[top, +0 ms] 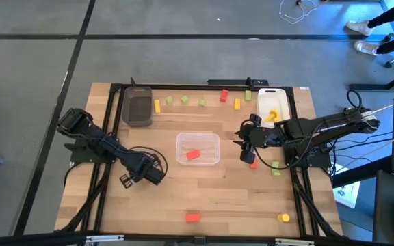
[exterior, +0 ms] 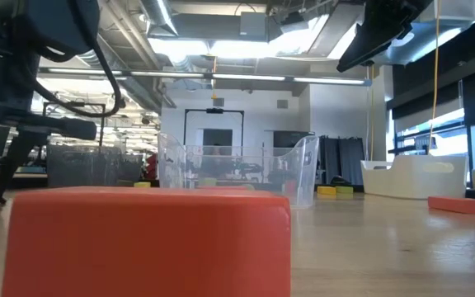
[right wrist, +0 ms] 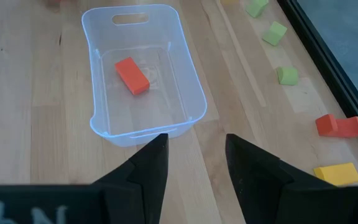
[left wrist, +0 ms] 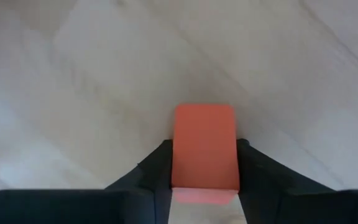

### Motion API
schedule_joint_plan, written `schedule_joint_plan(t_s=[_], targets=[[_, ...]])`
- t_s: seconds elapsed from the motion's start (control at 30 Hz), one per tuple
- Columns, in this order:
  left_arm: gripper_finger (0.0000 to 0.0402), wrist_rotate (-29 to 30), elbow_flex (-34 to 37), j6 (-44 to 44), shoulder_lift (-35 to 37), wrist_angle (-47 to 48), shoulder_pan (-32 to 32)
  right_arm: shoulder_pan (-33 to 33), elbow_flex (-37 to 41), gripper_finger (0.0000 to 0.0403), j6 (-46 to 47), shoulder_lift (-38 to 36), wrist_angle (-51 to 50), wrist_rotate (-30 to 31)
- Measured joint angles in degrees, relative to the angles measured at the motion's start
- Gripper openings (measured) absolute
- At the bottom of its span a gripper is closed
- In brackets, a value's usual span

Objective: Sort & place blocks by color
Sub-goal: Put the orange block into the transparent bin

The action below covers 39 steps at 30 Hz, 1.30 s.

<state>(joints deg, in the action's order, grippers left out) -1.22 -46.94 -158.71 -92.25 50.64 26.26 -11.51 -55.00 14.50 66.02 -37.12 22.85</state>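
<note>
My left gripper (top: 130,178) is over the table's left part, near side of the dark grey tray (top: 138,108), and is shut on a red block (left wrist: 204,152). In the high view the gripper hides that block. My right gripper (top: 245,142) is open and empty, just right of the clear tray (top: 198,149), with its fingers (right wrist: 148,165) pointing toward it. One red block (right wrist: 132,75) lies flat on the clear tray's floor. A yellow block (top: 272,116) lies in the white tray (top: 274,102). Green, yellow and red blocks (top: 202,102) lie in a row along the far edge. My left gripper pinches the red block between its two fingers (left wrist: 151,171), one on each long side (left wrist: 180,168). The block's far end (left wrist: 204,118) sticks out past the fingertips. Whether the block touches the table, I cannot tell.
A red block (top: 253,164) and a green one (top: 276,167) lie near side of my right gripper. Near the table's near edge lie a red block (top: 193,217), large in the low view (exterior: 147,239), and a yellow one (top: 284,217). A black frame rims the table.
</note>
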Motion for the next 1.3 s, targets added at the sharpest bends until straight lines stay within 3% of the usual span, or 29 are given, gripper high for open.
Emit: schedule_joint_plan(t_s=[0.33, 0.7, 1.07, 1.3], targets=[[0.0139, 0.34, 0.0, 21.19, -0.02, 2.58, 0.38, 0.02, 0.0, 0.0161, 0.0, 0.0, 0.0, -0.01], [0.0143, 0.74, 0.0, 28.33, -0.02, 2.97, 0.37, 0.02, 0.0, 0.0161, 0.0, -0.01, 0.0, -0.02], [0.0144, 2.87, 0.0, 29.18, -0.02, 2.95, 0.83, 0.02, 0.0, 0.0161, 0.0, 0.0, 0.02, 0.0], [0.013, 6.04, -0.02, 37.63, -0.02, 2.62, 0.85, 0.01, 0.0, 0.0161, 0.0, 0.0, 0.02, -0.02]])
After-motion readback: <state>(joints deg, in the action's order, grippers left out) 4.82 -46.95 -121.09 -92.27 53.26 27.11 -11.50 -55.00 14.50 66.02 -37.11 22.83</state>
